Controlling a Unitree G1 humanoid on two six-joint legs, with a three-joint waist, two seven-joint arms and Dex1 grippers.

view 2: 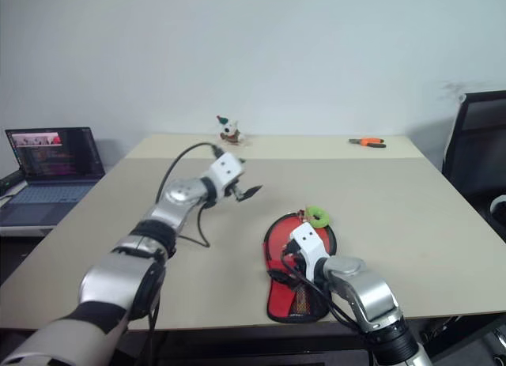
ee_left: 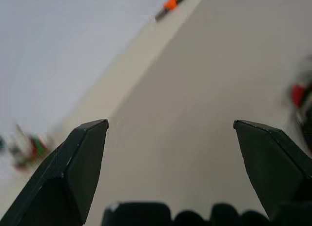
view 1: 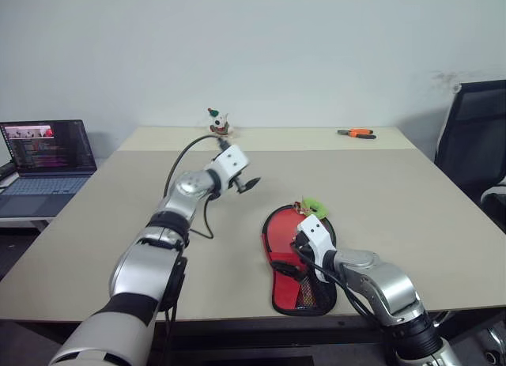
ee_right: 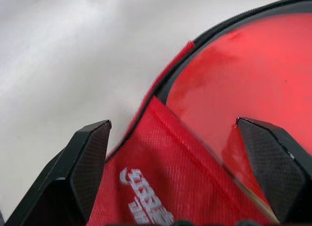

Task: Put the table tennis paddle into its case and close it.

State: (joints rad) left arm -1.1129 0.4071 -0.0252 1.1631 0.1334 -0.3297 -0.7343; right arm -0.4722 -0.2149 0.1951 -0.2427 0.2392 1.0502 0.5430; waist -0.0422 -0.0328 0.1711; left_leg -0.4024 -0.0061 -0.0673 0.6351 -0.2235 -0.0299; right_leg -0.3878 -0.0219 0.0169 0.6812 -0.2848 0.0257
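**Paddle sits in the unzipped case near the desk's front edge**

The case (view 1: 299,263) lies flat near the front edge of the desk (view 1: 411,200), right of middle, its flap folded back — the table tennis paddle (ee_right: 243,84) rests inside, red face up. The right gripper (ee_right: 170,138) hangs just above it, fingers spread wide, holding nothing. The left gripper (view 1: 247,184) hovers over mid-desk — likewise wide apart and empty.

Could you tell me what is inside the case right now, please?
The case lies open, and the table tennis paddle's red face shows inside it. Its handle end is covered by the red fabric flap.
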